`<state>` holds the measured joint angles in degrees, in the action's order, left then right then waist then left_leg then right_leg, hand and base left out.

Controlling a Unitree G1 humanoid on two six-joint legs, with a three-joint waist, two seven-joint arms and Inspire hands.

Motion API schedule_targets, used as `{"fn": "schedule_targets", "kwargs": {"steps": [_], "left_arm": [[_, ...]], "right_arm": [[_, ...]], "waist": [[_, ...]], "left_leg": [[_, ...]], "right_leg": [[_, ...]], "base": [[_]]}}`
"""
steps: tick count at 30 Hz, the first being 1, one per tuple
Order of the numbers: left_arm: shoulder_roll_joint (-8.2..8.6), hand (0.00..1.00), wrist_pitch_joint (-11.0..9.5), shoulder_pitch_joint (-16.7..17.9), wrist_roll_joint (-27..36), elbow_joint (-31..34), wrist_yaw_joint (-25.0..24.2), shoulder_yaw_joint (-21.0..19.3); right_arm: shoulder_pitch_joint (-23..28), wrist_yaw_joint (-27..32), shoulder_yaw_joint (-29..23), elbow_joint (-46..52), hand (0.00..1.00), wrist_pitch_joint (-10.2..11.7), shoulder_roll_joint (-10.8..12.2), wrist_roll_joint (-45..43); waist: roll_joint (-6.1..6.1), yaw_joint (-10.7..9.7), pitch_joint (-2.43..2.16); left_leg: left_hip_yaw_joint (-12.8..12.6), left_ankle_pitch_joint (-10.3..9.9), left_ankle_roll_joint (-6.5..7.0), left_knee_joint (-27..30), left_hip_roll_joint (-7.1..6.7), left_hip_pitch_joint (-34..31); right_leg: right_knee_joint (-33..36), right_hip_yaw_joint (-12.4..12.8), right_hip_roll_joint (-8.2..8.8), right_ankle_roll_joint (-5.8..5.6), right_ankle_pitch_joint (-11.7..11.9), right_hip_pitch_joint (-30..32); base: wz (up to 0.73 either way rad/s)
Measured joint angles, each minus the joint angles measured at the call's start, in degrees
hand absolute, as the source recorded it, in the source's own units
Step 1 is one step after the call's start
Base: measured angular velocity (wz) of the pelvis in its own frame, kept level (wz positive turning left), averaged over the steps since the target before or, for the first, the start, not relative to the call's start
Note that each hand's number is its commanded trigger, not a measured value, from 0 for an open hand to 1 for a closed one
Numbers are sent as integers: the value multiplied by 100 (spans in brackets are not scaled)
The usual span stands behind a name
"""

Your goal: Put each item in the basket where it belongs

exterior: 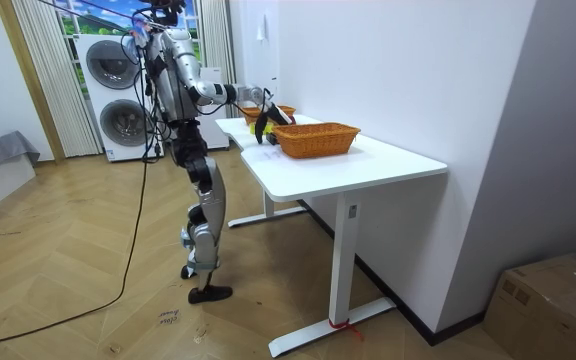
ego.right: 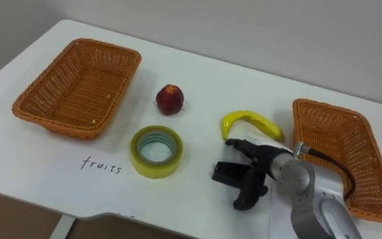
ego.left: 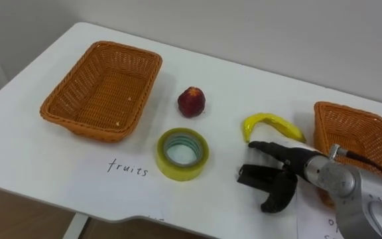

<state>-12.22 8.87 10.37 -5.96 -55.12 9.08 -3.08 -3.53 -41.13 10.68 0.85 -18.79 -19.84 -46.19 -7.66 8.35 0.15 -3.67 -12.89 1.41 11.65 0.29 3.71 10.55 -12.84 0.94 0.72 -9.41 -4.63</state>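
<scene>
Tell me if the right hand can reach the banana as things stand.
Probably yes. The banana lies just beyond the right hand, with nothing between them. The hand is open and empty.

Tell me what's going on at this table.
The robot stands at the white table, sorting. Its right hand is at the table just in front of the banana; it is open and empty. The red fruit, the banana and the yellow tape roll lie loose between the left basket and the right basket, both empty.
</scene>
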Motion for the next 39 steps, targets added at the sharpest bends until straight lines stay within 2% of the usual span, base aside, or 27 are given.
{"fn": "schedule_targets", "kwargs": {"steps": [5,11,15,21,25,30,35,38,39], "left_arm": [[-1,0,2,-50,0,-1,163,-3],[-6,0,2,-115,3,-1,204,-3],[-5,0,1,-149,20,-17,224,-1],[-1,0,1,-177,13,-15,270,-4],[-4,0,0,-240,15,-15,270,2],[-5,0,1,-236,80,-14,248,-10],[-3,0,-20,-232,77,-44,243,-77],[11,0,-28,-180,71,-9,243,-262],[10,0,-53,-147,73,-5,243,-311]], "right_arm": [[-218,153,110,-103,100,-66,4,-329],[-213,265,115,-113,100,-139,3,-400],[-206,289,116,-165,100,-220,16,-412],[-190,151,111,-41,100,-250,19,-433],[-223,200,113,-74,100,-247,15,-322],[-198,331,58,-76,100,-232,2,-135],[-183,413,-77,-52,100,-96,-5,40],[15,400,-208,247,100,-17,-4,295],[48,389,-231,295,100,70,2,397]], "waist": [[12,26,-6],[12,122,-7],[13,149,-7],[13,115,-7],[13,158,-7],[12,152,-7],[8,116,-9],[5,76,-11],[10,35,-7]], "left_leg": [[15,7,1,-5,-2,0],[17,13,1,-24,-3,8],[91,15,3,-31,-5,9],[91,20,0,-36,-6,9],[57,33,-11,-42,-3,8],[43,58,-17,-75,1,7],[18,77,-14,-106,-5,-23],[-17,83,-8,-139,-5,-3],[-27,84,-7,-134,-7,4]], "right_leg": [[-1,-19,1,0,0,-5],[-8,-31,1,0,0,-7],[-10,-139,6,0,0,-35],[-11,-136,4,0,0,-38],[-11,-38,-6,0,0,-18],[0,10,-10,1,1,14],[9,33,-8,8,5,79],[6,74,-7,8,5,81],[5,85,-5,8,5,80]], "base": [[0],[0],[10],[0],[-5],[-1],[-3],[-3],[-5]]}}
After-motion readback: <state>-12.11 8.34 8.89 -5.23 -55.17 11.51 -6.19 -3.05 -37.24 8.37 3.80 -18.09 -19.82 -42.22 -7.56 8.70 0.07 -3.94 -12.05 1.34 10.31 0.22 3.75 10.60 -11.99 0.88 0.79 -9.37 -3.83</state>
